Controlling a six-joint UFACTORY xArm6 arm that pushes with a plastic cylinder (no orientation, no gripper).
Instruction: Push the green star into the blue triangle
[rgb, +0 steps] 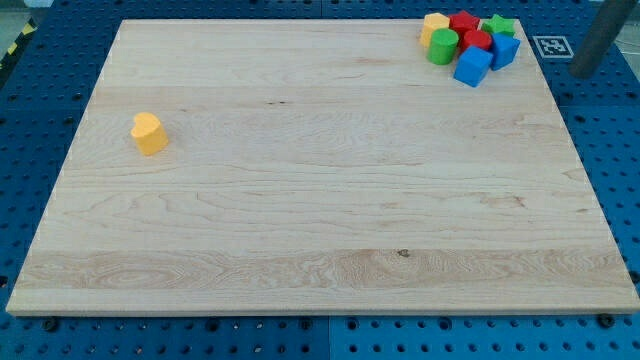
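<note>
The green star (499, 23) sits at the top right corner of the wooden board (320, 230), in a tight cluster of blocks. A blue block (506, 50), which looks like the triangle, touches it just below. A blue cube (473, 66) lies at the cluster's lower edge. The dark rod stands off the board at the view's top right, and my tip (584, 70) is to the right of the cluster, apart from every block.
The cluster also holds a yellow block (435, 25), two red blocks (463, 21) (477, 42) and a round green block (443, 46). A lone yellow block (149, 133) lies at the board's left. A black-and-white marker tag (550, 45) sits by the board's right edge.
</note>
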